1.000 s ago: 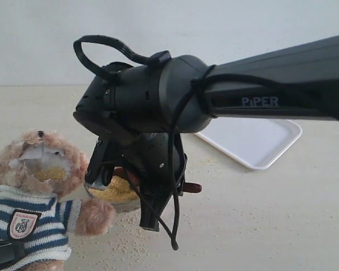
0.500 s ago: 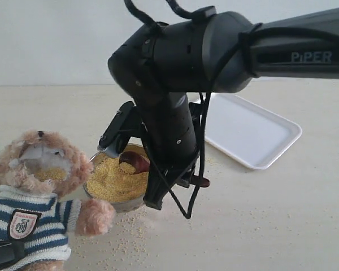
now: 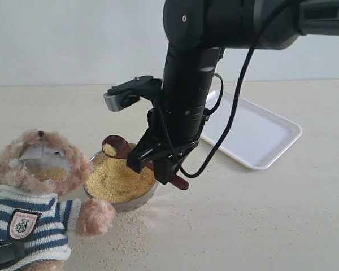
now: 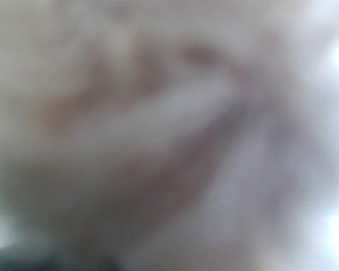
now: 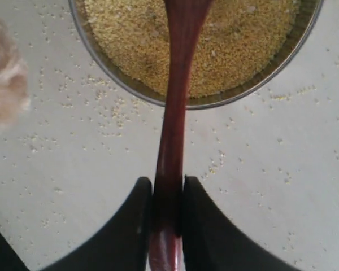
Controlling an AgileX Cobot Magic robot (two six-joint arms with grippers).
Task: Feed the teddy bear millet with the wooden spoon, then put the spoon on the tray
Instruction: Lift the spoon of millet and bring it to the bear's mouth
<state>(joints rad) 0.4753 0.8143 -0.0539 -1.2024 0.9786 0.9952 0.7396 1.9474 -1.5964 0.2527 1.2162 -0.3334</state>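
The teddy bear (image 3: 37, 169) sits at the lower left, with millet stuck on its white muzzle. Its paw (image 5: 5, 84) shows in the right wrist view. Beside the bear stands a round metal bowl (image 3: 124, 202) filled with millet (image 3: 116, 178). My right gripper (image 3: 158, 165) is shut on the handle of the wooden spoon (image 3: 116, 147), and a few grains lie in the spoon's bowl, which is raised above the metal bowl's far-left rim. In the right wrist view the spoon (image 5: 175, 113) runs from the gripper (image 5: 166, 183) out over the millet (image 5: 231, 39). The left wrist view is a blur of fur.
The white tray (image 3: 254, 132) lies at the back right, behind the right arm. Loose grains (image 3: 130, 231) are scattered on the tabletop round the bowl. A dark part (image 3: 3, 254) of my left gripper lies over the bear's shirt at the bottom left corner.
The right arm has risen and swung upright. The spoon has lifted out of the millet with grains in it, and its bowl has moved left toward the bear.
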